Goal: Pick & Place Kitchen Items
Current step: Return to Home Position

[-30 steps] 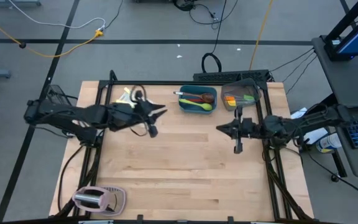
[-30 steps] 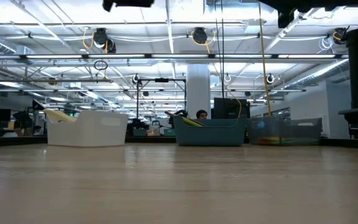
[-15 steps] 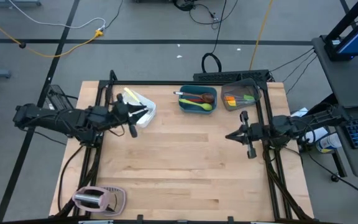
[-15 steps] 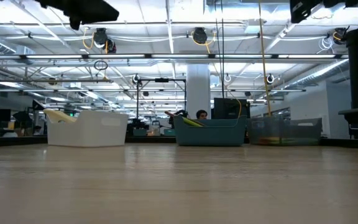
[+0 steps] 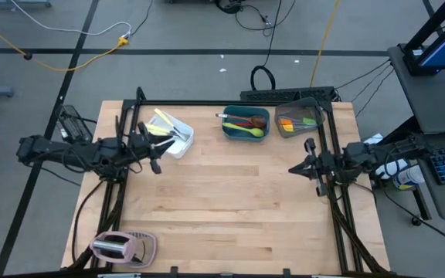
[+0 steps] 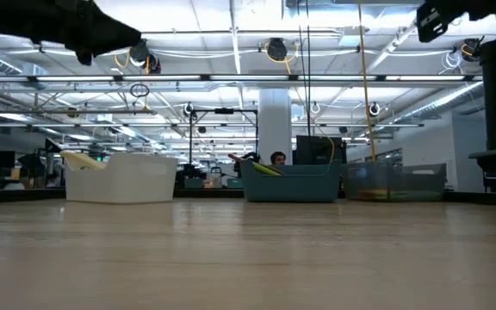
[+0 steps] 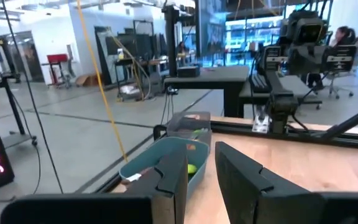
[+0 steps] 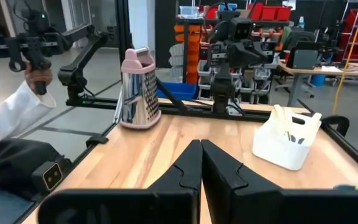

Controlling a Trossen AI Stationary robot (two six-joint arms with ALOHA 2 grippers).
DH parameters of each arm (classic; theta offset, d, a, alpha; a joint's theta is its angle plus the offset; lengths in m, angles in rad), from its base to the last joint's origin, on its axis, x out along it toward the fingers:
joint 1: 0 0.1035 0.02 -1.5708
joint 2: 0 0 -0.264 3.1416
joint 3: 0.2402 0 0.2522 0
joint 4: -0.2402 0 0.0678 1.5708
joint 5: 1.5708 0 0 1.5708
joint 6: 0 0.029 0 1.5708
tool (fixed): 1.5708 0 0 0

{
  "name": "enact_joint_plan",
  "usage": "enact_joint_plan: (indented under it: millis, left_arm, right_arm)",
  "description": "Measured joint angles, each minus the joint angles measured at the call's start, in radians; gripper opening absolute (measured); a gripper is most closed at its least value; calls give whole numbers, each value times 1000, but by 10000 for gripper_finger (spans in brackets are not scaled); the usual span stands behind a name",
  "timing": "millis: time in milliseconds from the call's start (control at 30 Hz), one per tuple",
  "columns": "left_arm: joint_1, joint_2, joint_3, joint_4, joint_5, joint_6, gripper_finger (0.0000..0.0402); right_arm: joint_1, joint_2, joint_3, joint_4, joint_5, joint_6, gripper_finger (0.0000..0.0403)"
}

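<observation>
Jaws, left gripper [image 7: 199, 153]: slightly spread, narrow gap, nothing in it. Jaws, right gripper [image 8: 201, 144]: pressed together, nothing pinched. Both hang well above the table [image 5: 222, 208]. The low view catches only dark bits of the arms at its upper corners.

Landmark: teal tub [image 5: 225, 125] at the far edge. It holds the spoons [image 5: 246, 122], red, green and wooden. White tub [image 5: 182, 144] sits near it on the left arm's side, with cream-yellow knives [image 5: 163, 120] inside, handles above the rim. Grey tub [image 5: 279, 130] sits just beside it on the right arm's side, with orange and green spatulas [image 5: 296, 122] inside. No utensil shows loose on the wood. Box grater is well apart from the teal tub, at the near corner on the left arm's side.

Left gripper: past the white tub from the teal tub, beside that tub's outer wall in the overhead view. Right gripper: past the grey tub, farther toward the near edge, close to the side rail.

Judgement: sorting looks finished and the arms appear to be parking.

Risks: a low or wide swing of the left gripper could clip the knife handles and tip or shove the white tub. The right arm could snag the rail or cables alongside it. A person [image 8: 8, 109] shows beyond the box grater, far from the teal tub. A reach toward the table during arm motion would be hazardous.
</observation>
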Motion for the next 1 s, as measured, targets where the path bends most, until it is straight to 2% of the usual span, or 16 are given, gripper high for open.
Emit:
enact_joint_plan:
  millis: [133, 333, 433, 667, 800, 1000]
  left_arm:
    - [0, -18, -86, 123, 3, 41, 88]
    - [0, -18, -224, 398, 105, 137, 88]
    - [0, -18, -284, 497, 108, 157, 88]
    - [1, -18, -293, 499, 104, 166, 88]
    - [1, -18, -293, 498, 105, 192, 88]
    - [1, -18, -293, 483, 106, 161, 88]
  right_arm:
    - [0, -42, -73, 41, -1, 0, 0]
    - [0, -134, -160, 71, -3, -14, 0]
    - [0, -192, -188, 71, -6, -15, 0]
    - [0, -327, -248, 48, -178, -20, 0]
    - [0, -386, -281, 29, -184, -17, 0]
    - [0, -383, -287, -21, -184, -18, 0]
